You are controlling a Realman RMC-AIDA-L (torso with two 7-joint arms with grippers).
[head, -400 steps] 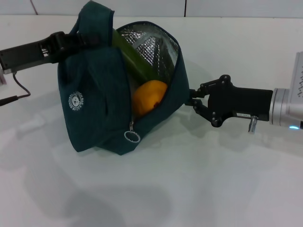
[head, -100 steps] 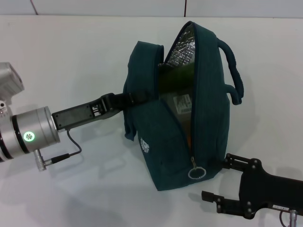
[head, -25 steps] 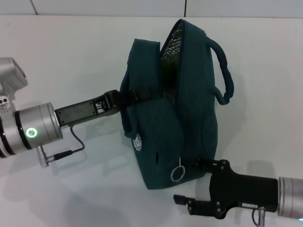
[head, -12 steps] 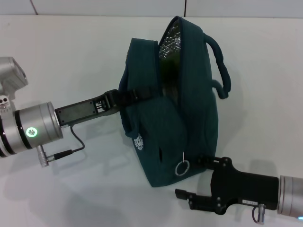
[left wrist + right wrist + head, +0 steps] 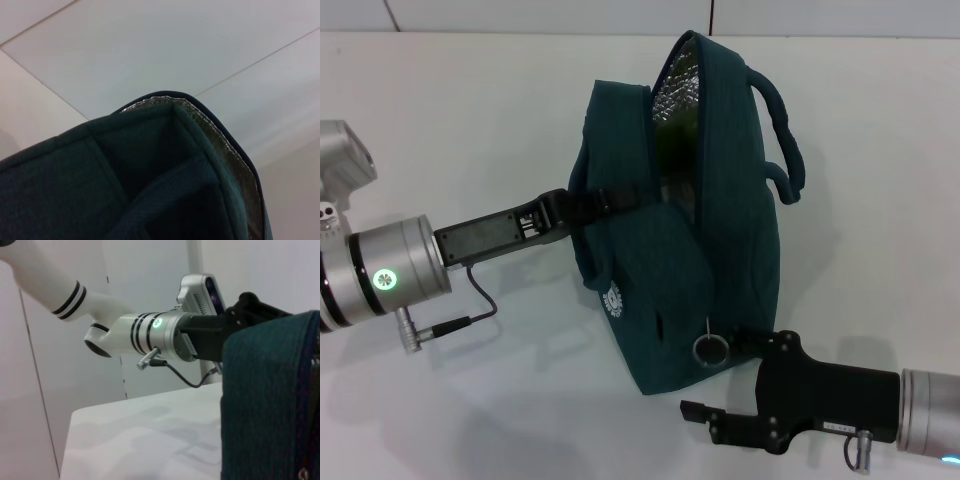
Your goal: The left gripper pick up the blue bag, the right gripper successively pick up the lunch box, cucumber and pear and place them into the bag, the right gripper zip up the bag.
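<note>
The blue bag point(image 5: 720, 230) stands upright in the middle of the table. Its top gapes and shows the foil lining point(image 5: 675, 88) and a strip of green cucumber point(image 5: 670, 145). The lunch box and the pear are hidden. My left gripper point(image 5: 607, 203) is shut on the bag's strap at its left side. My right gripper point(image 5: 712, 372) is open at the bag's lower front corner, with the ring zipper pull point(image 5: 708, 348) just by its upper finger. The left wrist view shows the bag's top corner and its foil-lined edge. The right wrist view shows the bag's side point(image 5: 270, 400) and the left gripper point(image 5: 247, 310).
The white table point(image 5: 470, 110) stretches around the bag. The bag's free loop handle point(image 5: 788, 130) sticks out to the right. The left arm's thin cable and plug point(image 5: 440, 325) hang under its silver cuff.
The bag has tipped slightly more upright and the ring zipper pull has risen a little. The right gripper has moved to the bag's lower corner and opened wider. The left gripper has moved across and down.
</note>
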